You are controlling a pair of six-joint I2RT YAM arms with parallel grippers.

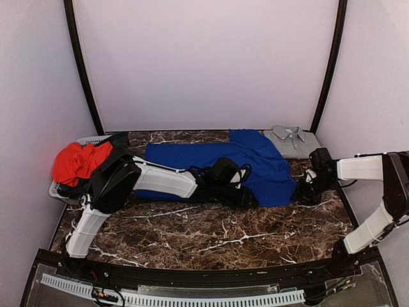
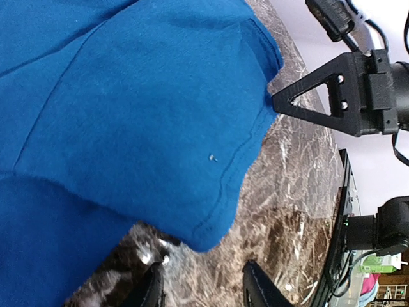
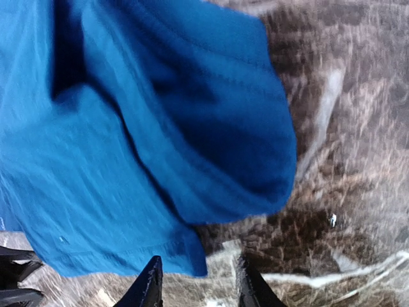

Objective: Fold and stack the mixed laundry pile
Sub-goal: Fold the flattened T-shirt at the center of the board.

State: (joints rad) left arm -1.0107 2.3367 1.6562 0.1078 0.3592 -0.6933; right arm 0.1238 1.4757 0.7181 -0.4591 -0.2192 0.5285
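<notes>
the left hand (image 2: pixel 204 289) hovers low over the near hem of the blue t-shirt (image 1: pixel 259 163). its two fingers are partly spread, with only bare worktop (image 1: pixel 211 236) showing between them. the hem's corner lies just ahead of the tips, not pinched as far as i can see.

at the far left a basket (image 1: pixel 89 139) holds a red-orange garment (image 1: pixel 73 163) bunched on top, with dark cloth (image 1: pixel 119 139) tucked beside it; neither is folded. in the middle the t-shirt lies spread along the worktop, long side running left to right, and its right end looks doubled over. at that end the right hand (image 3: pixel 198 288) sits at the shirt's edge. its fingers are likewise apart, with marble between them and the hem corner just in front. in the left wrist view one of its fingers touches the edge of the cloth. behind it, in the back right corner, a grey shirt (image 1: pixel 291 137) lies flat and looks folded, just beside the blue one.

i judge the job to be at an early-to-middle stage. one piece seems done and set down as the start of a stack. the blue one is mid-fold, with both hands lined up on its near edge. the basket's pieces are yet to be folded and stacked.
</notes>
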